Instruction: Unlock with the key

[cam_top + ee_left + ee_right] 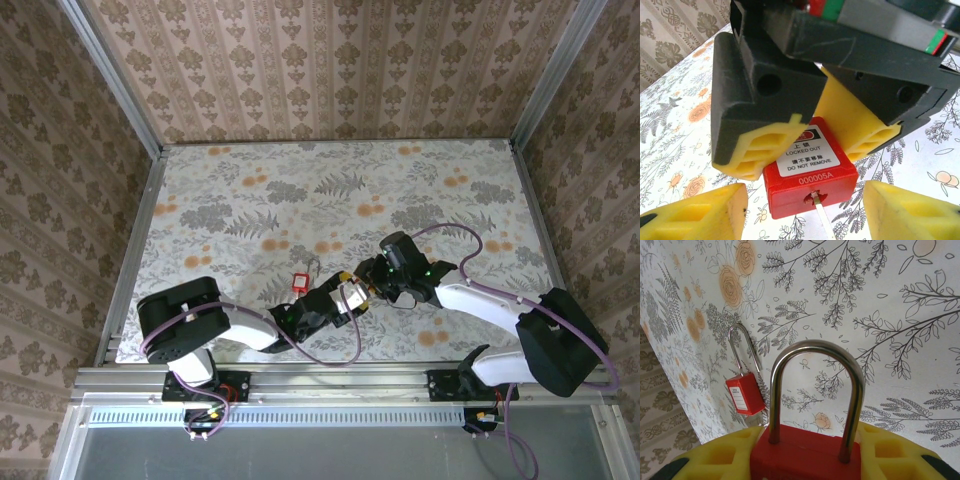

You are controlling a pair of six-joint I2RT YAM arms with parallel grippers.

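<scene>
The right gripper [805,457] is closed on the body of the red padlock [810,170] and holds it over the table [300,190], well apart from every edge. A key [821,212] sits in its keyhole. The left gripper [805,215] faces it, fingers wide apart on both sides of the key, not touching it. A second padlock [744,393] lies flat nearby.

Far table [330,190] free; spare padlock [300,283] probably crowds left claw [350,296].

The padlock [810,172] sits in my right gripper [812,142], key [818,206] in its base, my left gripper [805,220] straddling that key; second padlock [744,396] on the table [890,315], left of it.
</scene>
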